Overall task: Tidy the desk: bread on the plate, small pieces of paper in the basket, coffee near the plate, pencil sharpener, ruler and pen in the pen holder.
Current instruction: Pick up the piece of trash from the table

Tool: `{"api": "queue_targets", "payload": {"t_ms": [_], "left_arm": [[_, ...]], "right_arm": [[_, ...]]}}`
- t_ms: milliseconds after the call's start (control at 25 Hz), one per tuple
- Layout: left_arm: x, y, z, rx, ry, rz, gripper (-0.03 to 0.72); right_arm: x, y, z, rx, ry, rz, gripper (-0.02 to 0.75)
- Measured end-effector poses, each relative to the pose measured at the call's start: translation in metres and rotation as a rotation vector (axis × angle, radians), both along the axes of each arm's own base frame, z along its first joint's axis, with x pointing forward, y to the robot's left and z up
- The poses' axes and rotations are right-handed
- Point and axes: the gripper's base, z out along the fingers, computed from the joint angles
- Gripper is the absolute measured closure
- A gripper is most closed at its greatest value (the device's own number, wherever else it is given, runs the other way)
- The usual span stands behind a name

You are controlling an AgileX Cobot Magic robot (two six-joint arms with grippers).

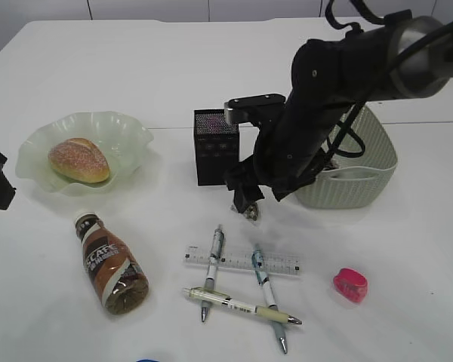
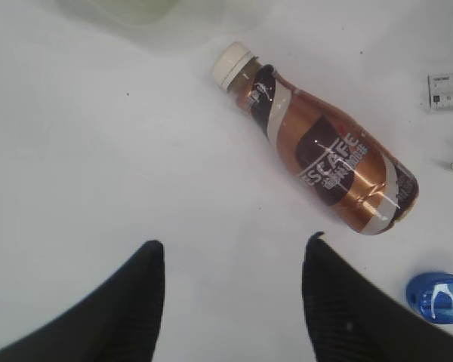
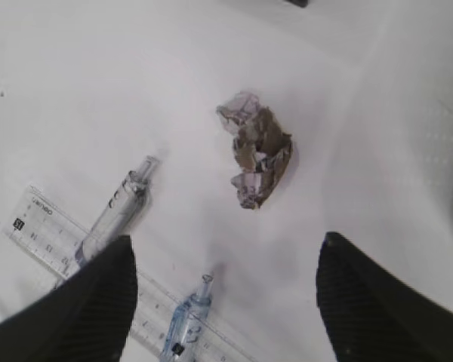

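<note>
Leftward, lay bare bench (image 1: pixel 53 302) below the left gripper (image 2: pixel 234 302), jaws spread, holding nothing, beside the lying coffee bottle (image 2: pixel 325 170). Held bread (image 1: pixel 78 160) on the plate (image 1: pixel 128 132); stood pen holder (image 1: pixel 215 147) and basket (image 1: pixel 370 162) behind. Hovered right gripper (image 3: pixel 226 302), jaws wide, over crumpled paper (image 3: pixel 257 158), untouched. Crossed pens (image 1: pixel 238 290) over the ruler (image 1: pixel 241 261); sat pink sharpener (image 1: pixel 350 284) apart.

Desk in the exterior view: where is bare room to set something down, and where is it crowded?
Bare: the far stretch behind the plate and pen holder; the strip between coffee bottle and ruler; the right edge past the pink sharpener. Crowded: the pens across the ruler, and around the crumpled paper beneath the right gripper.
</note>
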Motion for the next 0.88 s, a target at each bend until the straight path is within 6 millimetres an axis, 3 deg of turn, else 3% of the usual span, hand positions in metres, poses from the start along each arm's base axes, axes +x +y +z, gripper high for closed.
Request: {"api": "queue_targets", "payload": {"t_ms": [320,560,880], "left_arm": [[0.0,0.0,0.0,0.001,0.0,0.0,0.265],[0.0,0.0,0.0,0.001,0.0,0.0,0.265],[0.0,0.0,0.0,0.002,-0.001,-0.001,0.266]], "right_arm": [[0.003,0.002,-0.009,0.033,-0.066,-0.022,0.195],[0.006,0.004,-0.035,0.023,-0.022,-0.032,0.195],[0.013,0.006,-0.039,0.049,-0.083,-0.053,0.195]]}}
